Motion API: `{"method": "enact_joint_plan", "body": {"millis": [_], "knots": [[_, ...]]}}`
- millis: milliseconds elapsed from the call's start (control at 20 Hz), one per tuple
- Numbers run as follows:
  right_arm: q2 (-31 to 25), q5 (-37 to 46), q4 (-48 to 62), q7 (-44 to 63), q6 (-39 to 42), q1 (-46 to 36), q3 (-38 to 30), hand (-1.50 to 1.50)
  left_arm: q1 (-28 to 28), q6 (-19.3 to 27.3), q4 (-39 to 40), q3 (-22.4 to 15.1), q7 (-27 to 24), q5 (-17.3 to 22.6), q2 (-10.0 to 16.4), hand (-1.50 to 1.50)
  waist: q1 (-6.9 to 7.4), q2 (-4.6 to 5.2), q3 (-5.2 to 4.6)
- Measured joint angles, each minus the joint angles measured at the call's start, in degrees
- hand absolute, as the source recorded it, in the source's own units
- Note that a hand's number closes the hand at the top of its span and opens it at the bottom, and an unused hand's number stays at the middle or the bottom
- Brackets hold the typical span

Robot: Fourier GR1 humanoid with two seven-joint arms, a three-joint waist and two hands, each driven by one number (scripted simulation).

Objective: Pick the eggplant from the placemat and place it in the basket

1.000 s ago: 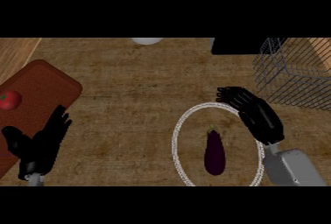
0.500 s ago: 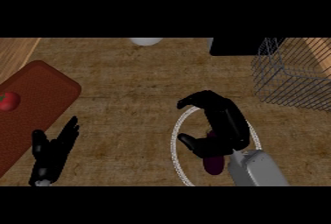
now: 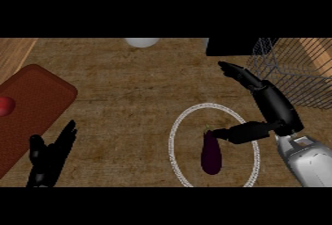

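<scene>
A dark purple eggplant [image 3: 211, 152] lies lengthwise on a round placemat [image 3: 175, 136] with a white rim, low in the head view. My right hand [image 3: 276, 108] is open at the mat's right side. Its fingers [image 3: 240, 74] stretch up and to the left, past the left side of the wire basket [image 3: 292, 74] at the upper right. Its thumb [image 3: 241, 132] points left and reaches the eggplant's stem end. My left hand [image 3: 50, 154] rests open at the lower left, far from the mat.
A reddish-brown board [image 3: 32, 110] lies at the left with a red round thing [image 3: 5, 106] on its edge. A white object [image 3: 142, 42] sits at the top edge, a black box [image 3: 233, 45] beside the basket.
My right hand, which was over the eggplant half a second ago, has swung right and uncovered it. The left hand has shifted a little toward the lower left.
</scene>
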Motion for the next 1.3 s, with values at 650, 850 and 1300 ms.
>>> {"method": "enact_joint_plan", "body": {"millis": [650, 850, 1300], "knots": [[-30.2, -13.6, -3.5, 12.5, 31.2, -3.7, -11.7, -1.5, -0.4, -0.4, -0.7, 0.4, 1.1, -0.3, -0.5, 0.0, 0.86, 0.45, 0.14], [-35.1, -16.1, -2.1, 12.1, 39.4, -2.6, -14.0, -1.5, -0.1, -0.9, -0.6, 0.4, 0.5, -1.0, -0.6, 0.0, 1.17, 0.54, 0.14], [-32.4, -12.5, -1.6, 9.8, 44.5, 0.2, -16.3, -1.5, -1.1, -1.2, -0.4, 0.8, 2.0, -2.3, -2.1, 0.0, 1.77, 0.54, 0.28]]}}
